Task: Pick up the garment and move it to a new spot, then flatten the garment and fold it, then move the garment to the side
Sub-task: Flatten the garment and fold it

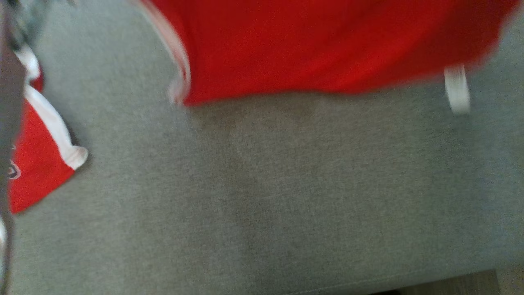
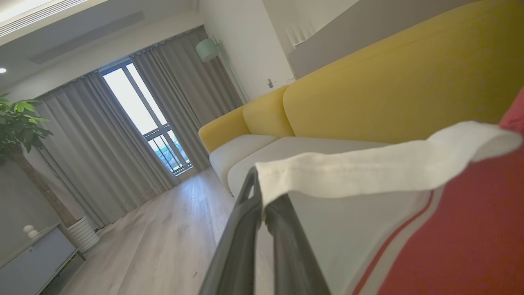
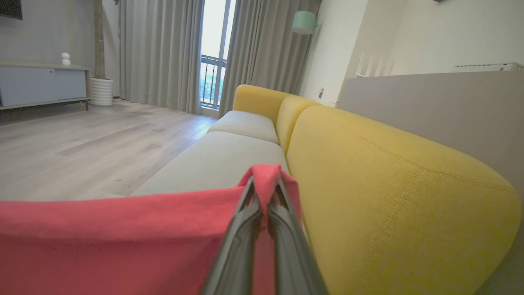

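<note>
The garment (image 1: 327, 45) is red with white trim; it hangs blurred across the top of the head view, with another part (image 1: 37, 164) at the left edge. In the left wrist view my left gripper (image 2: 260, 196) is shut on the garment's white band (image 2: 368, 168), red cloth (image 2: 470, 246) hanging to the right. In the right wrist view my right gripper (image 3: 264, 192) is shut on a pinched fold of the red garment (image 3: 102, 241), which stretches away to the left above the sofa seat.
A grey sofa seat (image 1: 286, 196) lies under the garment, with its front edge at the bottom right. The yellow backrest (image 3: 389, 184) runs along the right. Wooden floor (image 3: 82, 143), curtains, a low cabinet (image 3: 41, 86) and a potted plant (image 2: 20, 127) lie beyond.
</note>
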Motion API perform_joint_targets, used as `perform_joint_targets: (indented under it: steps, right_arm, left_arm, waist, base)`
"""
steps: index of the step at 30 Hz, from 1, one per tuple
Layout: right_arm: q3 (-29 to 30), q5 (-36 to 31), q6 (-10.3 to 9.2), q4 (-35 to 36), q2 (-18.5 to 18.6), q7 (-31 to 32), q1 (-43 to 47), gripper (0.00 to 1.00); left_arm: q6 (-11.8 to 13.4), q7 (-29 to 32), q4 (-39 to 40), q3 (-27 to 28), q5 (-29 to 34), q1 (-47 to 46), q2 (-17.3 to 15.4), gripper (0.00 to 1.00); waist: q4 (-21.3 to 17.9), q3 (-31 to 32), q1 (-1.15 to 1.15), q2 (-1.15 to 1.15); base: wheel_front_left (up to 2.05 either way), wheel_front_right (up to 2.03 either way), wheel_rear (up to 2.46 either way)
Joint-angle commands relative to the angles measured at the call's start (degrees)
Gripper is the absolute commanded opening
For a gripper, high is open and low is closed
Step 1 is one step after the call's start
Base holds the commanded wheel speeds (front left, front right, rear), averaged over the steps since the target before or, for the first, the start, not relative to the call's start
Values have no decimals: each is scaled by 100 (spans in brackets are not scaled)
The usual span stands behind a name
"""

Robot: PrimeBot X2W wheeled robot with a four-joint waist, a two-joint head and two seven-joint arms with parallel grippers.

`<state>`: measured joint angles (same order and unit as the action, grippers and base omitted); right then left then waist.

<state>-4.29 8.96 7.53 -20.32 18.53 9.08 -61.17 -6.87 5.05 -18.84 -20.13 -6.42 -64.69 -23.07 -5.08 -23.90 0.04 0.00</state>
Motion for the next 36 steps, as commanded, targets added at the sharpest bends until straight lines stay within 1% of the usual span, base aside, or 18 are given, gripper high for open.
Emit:
perform_joint_targets:
  steps: [1,3,5,7,8,11,13,16,21,25,29,32,33,34,36]
  right_arm:
    - [-40,-45,-4,-74,-51,-187,-329,0]
    - [-29,-153,-4,-628,-123,-535,-1127,0]
    - [80,-295,-4,-1121,-190,-978,-1823,0]
    - [243,-453,-4,-1634,-312,-1457,-2285,0]
    - [323,-520,-4,-1891,-390,-1661,-2439,0]
    - [402,-659,-4,-2598,-550,-2051,-2682,0]
    - [429,-700,-4,-2924,-558,-2218,-2712,0]
    - [463,-714,-4,-3253,-534,-2347,-2615,0]
    - [376,-642,-4,-3574,-447,-2400,-2212,0]
    - [44,-487,-4,-3721,-408,-2405,-1661,0]
    - [-507,-260,-4,-4003,-318,-2405,-1073,0]
    - [-1053,-43,-4,-4228,-254,-2293,-654,0]
    - [-1053,-43,-4,-4228,-254,-2293,-654,0]
    - [-1399,168,-4,-4320,-181,-2140,-396,0]
    - [-1750,425,-4,-4318,-106,-1983,-149,0]
  left_arm:
    - [-2,-65,-100,188,66,-426,-264,0]
    - [-3,-203,-661,162,153,-1263,-153,0]
    - [89,-486,-1183,189,267,-2031,-71,0]
    - [203,-868,-1629,219,348,-2529,-32,0]
    - [196,-1054,-1819,216,352,-2697,-18,0]
    - [148,-1471,-2312,152,368,-3051,2,0]
    - [190,-1718,-2533,139,379,-3190,43,0]
    - [157,-1920,-2721,23,402,-3216,127,0]
    - [50,-1998,-2750,-274,409,-2824,216,0]
    - [0,-2002,-2510,-483,358,-2090,158,0]
    - [-36,-2003,-2286,-768,317,-1157,-53,0]
    - [-50,-2004,-2169,-964,197,-390,-256,0]
    - [-50,-2004,-2169,-964,197,-390,-256,0]
    - [-56,-2004,-2147,-1099,52,109,-390,0]
    - [-58,-2004,-2096,-1266,-130,564,-530,0]
  waist:
    - [-47,-391,-4,0]
    - [-1,-543,-4,0]
    - [18,-620,-4,0]
    - [-3,-571,-4,0]
    - [-28,-536,-4,0]
    - [-38,-486,-4,0]
    - [-9,-488,-4,0]
    - [37,-530,-4,0]
    - [197,-598,-4,0]
    - [288,-448,-4,0]
    - [354,-151,-4,0]
    - [376,143,-4,0]
    - [376,143,-4,0]
    - [398,351,-4,0]
    - [416,565,-4,0]
  base:
    - [0,0,0]
    - [0,0,0]
    - [0,0,0]
    - [0,0,0]
    - [0,0,0]
    - [0,0,0]
    - [0,0,0]
    - [0,0,0]
    - [0,0,0]
    - [0,0,0]
    - [0,0,0]
    - [0,0,0]
    - [0,0,0]
    - [0,0,0]
    - [0,0,0]
